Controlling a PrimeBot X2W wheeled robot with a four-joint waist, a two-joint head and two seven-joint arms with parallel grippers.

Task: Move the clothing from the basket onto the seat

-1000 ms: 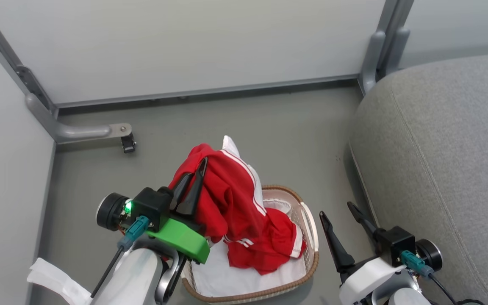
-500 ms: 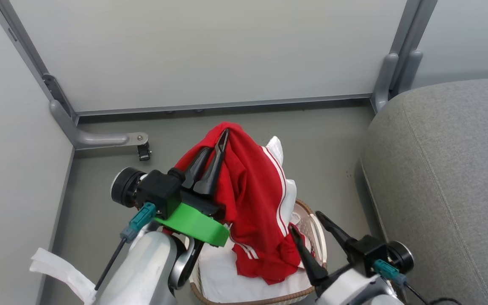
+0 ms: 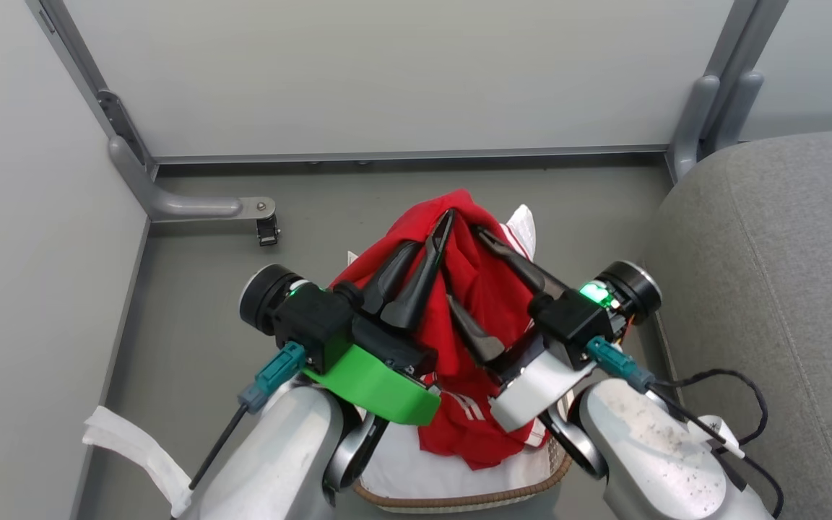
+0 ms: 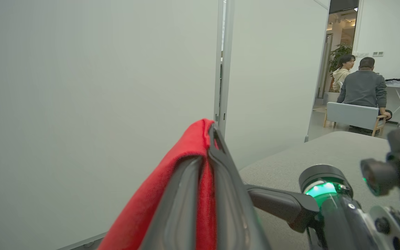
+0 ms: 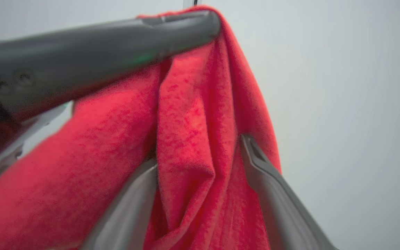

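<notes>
- gripping the peak of the clothing (image 3: 459, 426), held the left gripper (image 3: 436, 227) clamped tight on a red fold.
- hung long axis vertical, lower end over the basket (image 3: 459, 500); could not tell whether clear of its liner.
- stood the right gripper (image 3: 465, 265) spread wide astride the same drape, just under the peak, pinching nothing.
- lay to the robot's right, near the right arm: the seat (image 3: 784, 289); judged a higher lift and rightward carry as needed next.
</notes>
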